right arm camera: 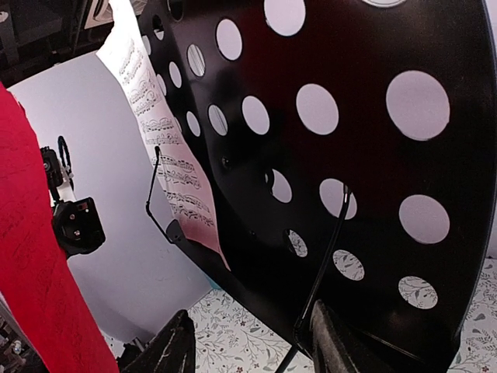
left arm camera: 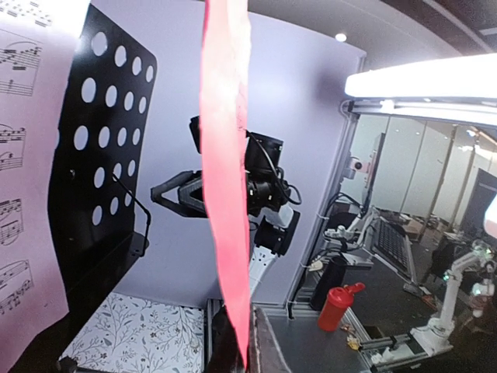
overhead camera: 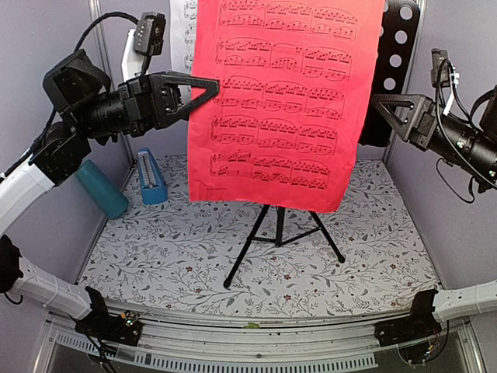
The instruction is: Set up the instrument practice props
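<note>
Step in hand (judged): seating the red paper sheet of printed music (overhead camera: 287, 101) on the black tripod music stand with hole-perforated panel (right arm camera: 365, 163).

Left claw (overhead camera: 213, 87): clamped on the left edge of the red sheet. Sheet hanging upright in front of the panel and apart from it, with a clear gap between them in the left wrist view.

Right claw (right arm camera: 252, 350): jaws apart, nothing between them, beside the right part of the panel.

White paper sheet of music (overhead camera: 186, 31): lying against the left part of the panel.

Small blue pyramid metronome (overhead camera: 151, 177): upright on the flower-patterned desk (overhead camera: 373, 233), back left, well apart from the tripod legs.

Doing it well (judgement):
- Carry the red sheet back toward the panel square-on, not edge first.
- Lower the bottom edge onto the ledge, passing the thin wire page holder (right arm camera: 326, 249) rather than snagging on it.
- Steady the free right edge with the right claw, since a sheet held by one edge is likely to swing or curl.
- Avoid pushing the white sheet off its place.
- Press lightly; the tripod looks easy to tip.
- Release only once the sheet leans on the panel.

Containers: teal cylinder cup (overhead camera: 101, 190), slanted by the left wall, just beside the metronome. Mouth not visible, so contents cannot be told.
</note>
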